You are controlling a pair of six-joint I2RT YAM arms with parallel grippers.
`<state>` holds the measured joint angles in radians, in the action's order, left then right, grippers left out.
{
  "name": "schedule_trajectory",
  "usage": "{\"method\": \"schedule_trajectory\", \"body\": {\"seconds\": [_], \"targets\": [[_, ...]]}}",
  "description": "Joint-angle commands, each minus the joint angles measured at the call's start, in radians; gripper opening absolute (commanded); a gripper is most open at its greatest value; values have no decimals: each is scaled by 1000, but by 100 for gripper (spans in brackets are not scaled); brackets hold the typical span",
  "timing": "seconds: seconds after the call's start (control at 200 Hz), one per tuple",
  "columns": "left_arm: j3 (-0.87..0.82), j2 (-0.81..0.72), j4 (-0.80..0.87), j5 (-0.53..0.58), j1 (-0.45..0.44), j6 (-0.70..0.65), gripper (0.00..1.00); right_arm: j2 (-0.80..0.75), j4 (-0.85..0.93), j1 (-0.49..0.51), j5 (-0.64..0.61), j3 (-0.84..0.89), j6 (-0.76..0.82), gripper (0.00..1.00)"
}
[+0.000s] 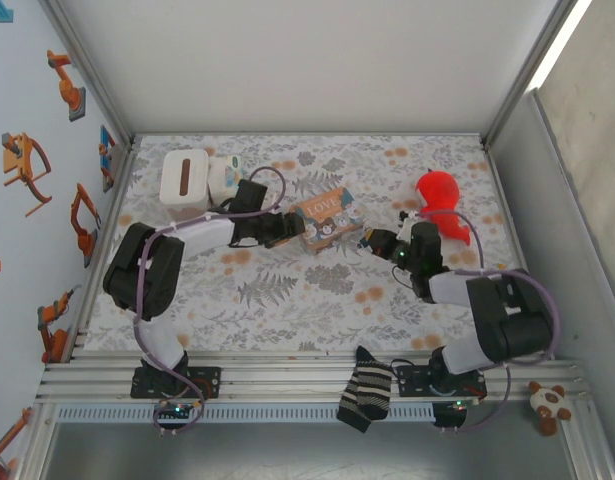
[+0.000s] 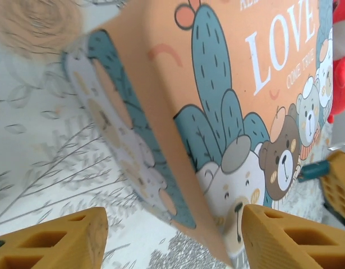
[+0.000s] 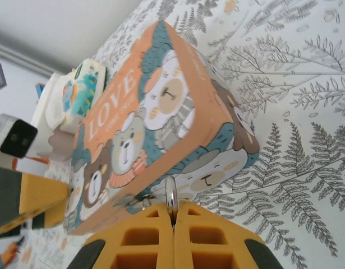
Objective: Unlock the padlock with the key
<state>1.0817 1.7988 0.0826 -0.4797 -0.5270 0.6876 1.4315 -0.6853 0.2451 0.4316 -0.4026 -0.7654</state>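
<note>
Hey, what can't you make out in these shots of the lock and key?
- Right wrist view: silvery loop pinched in the shut right pincer; its fingers hide whether it's key or shackle.
- Top view: padlock and key too small to spot near the box.

You have the padlock by its thin, shiny silvery shackle, pinched in the closed right gripper [image 3: 173, 217], just beside the LOVE box's [image 3: 161, 129] lower edge.
</note>
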Motion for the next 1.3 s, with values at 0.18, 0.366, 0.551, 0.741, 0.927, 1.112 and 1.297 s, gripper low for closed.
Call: {"method": "schedule_trajectory", "body": {"seconds": [0.18,0.366,0.551,0.741,0.927,1.112,1.297], "targets": [[-80,-302,89,176,66,-140,67,-331,860,16,113,-193,303,0],[-174,-471,93,334,88,-199,69,-319,1025,106,145,-229,317,0],[-241,-598,130,458,103,-232,70,-166,920,246,145,-225,245,0],[-294,-704,159,548,115,-248,72,20,799,311,162,-237,182,0],[-315,-768,187,602,123,-263,74,72,772,315,135,-246,169,11],[-324,-830,204,682,131,-289,77,-22,959,313,-7,-304,253,38],[-337,-909,201,808,137,-311,82,-201,1171,267,-197,-387,364,47]]}}
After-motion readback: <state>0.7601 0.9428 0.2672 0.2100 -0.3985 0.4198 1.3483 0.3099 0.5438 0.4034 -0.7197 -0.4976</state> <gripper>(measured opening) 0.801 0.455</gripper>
